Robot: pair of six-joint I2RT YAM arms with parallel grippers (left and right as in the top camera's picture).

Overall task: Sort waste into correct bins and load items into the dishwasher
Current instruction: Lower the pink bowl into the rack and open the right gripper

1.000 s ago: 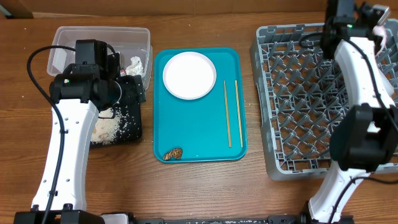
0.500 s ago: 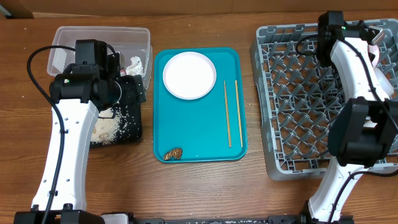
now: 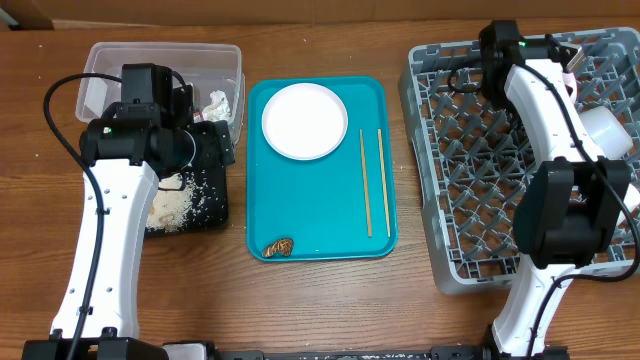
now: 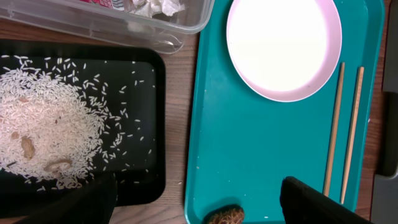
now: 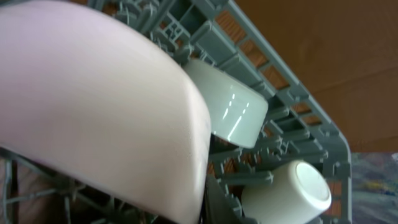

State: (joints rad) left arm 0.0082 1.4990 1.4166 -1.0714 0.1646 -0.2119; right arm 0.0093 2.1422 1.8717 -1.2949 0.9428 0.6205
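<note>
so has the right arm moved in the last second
Yes. The right arm has swung left over the dish rack, its top end now nearer the teal tray, which has stayed put.

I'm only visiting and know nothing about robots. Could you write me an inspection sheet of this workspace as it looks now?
Surface: brown wooden table.
Job's things: white plate, two chopsticks and brown food scrap on the teal tray; rice in the black tray; tissue in the clear tub; a white bowl, a pale grey bowl and a cup in the grey rack.
Clutter: nothing seen.
End effectors: left end effector open, empty, above the black and teal trays; right end effector over the rack, fingers not visible.
Cables: black cable looping beside the left arm.
Surroundings: nothing seen.
</note>
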